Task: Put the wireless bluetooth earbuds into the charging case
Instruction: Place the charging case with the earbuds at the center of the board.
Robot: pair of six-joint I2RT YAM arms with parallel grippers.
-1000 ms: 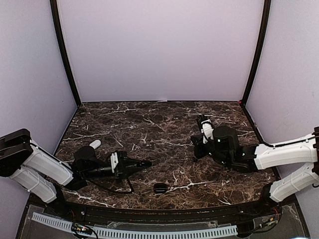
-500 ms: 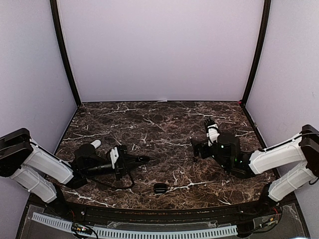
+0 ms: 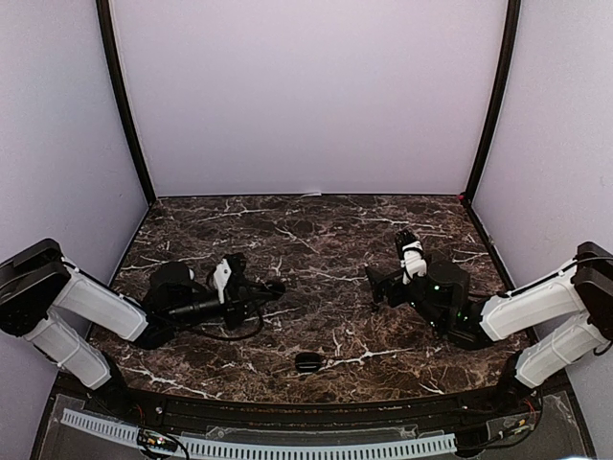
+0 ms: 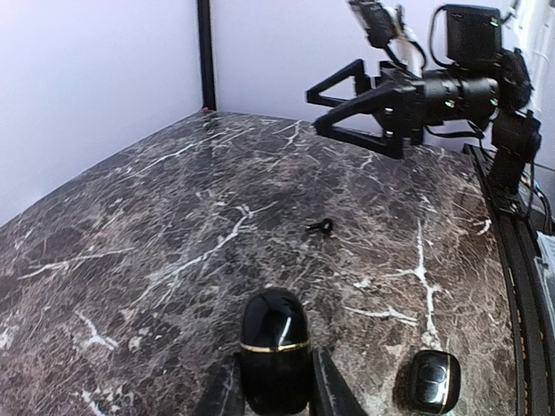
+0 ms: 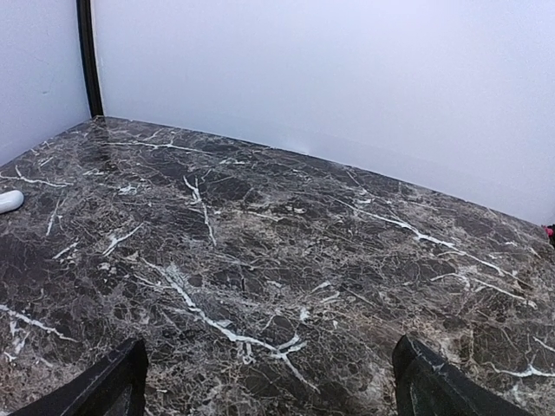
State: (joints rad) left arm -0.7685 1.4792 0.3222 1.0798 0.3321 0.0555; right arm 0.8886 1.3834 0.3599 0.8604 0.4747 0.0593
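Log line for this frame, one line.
left gripper: jaws closed on black gold-banded case | right gripper: jaws open, empty | black earbud: loose on table | second black case: on table

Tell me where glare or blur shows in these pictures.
Left wrist view: glare spots on the glossy black case; the earbud is small but sharp. Top view: dark things fade into the dark table. Right wrist view: even light.

No legible text, labels, brands or numbers, nothing readable on the charging case [image 4: 274, 351]
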